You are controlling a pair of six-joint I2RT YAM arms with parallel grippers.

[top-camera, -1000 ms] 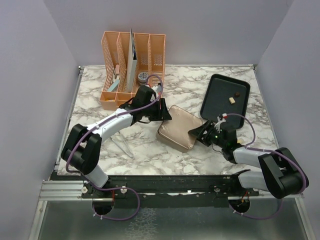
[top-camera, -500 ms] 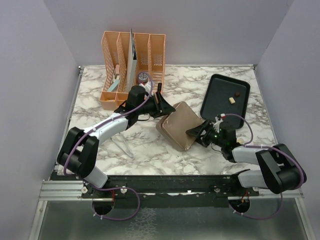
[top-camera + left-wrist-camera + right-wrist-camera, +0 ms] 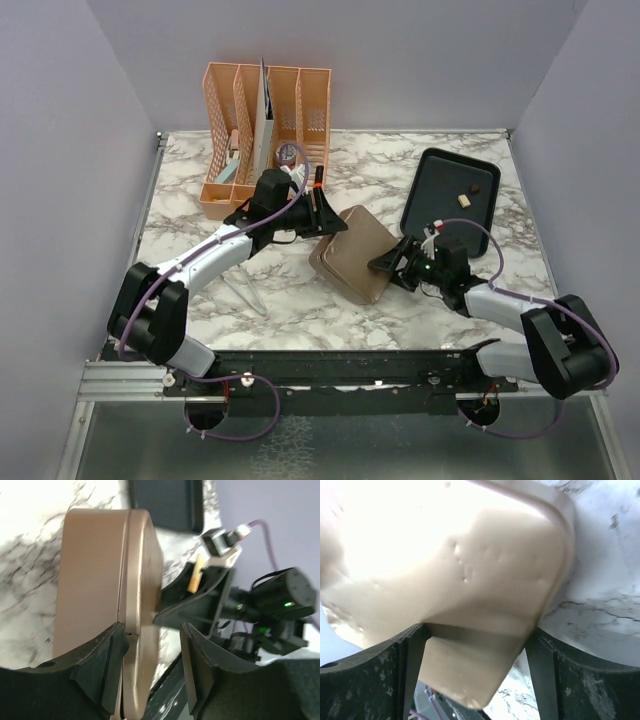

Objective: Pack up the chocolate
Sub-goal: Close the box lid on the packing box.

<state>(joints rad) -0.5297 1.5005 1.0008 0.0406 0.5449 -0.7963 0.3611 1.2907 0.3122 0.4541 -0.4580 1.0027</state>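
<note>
Tin: the gold tin (image 3: 350,255) sits mid-desk between the two arms, set cornerwise to the desk (image 3: 300,300) edges. Its lid seam (image 3: 122,580) shows unbroken in the left wrist view, so I judge it closed.
Chocolate: two pieces only, one cream (image 3: 463,199) and one dark (image 3: 476,187), lie on the black tray (image 3: 425,215) at the far right, well apart from the tin.
Left tool: the left tool (image 3: 330,214) is at the tin's far-left corner with its fingers part open. One finger (image 3: 107,665) is just beside the seam and the other stands off it.
Right tool: the right tool (image 3: 390,263) is at the tin's right edge. The tin's corner fills the gap between its fingers (image 3: 412,670); I cannot tell whether it is clamped or merely braced.
Key relation: the chocolate lies beyond the right tool, further back and to the right, so the right arm is nearer to it.
Next move: it likely hinges on parting the lid along the seam.
Room: there is open desk in front of the tin, while the orange organizer (image 3: 265,110) crowds the space behind the left tool.
</note>
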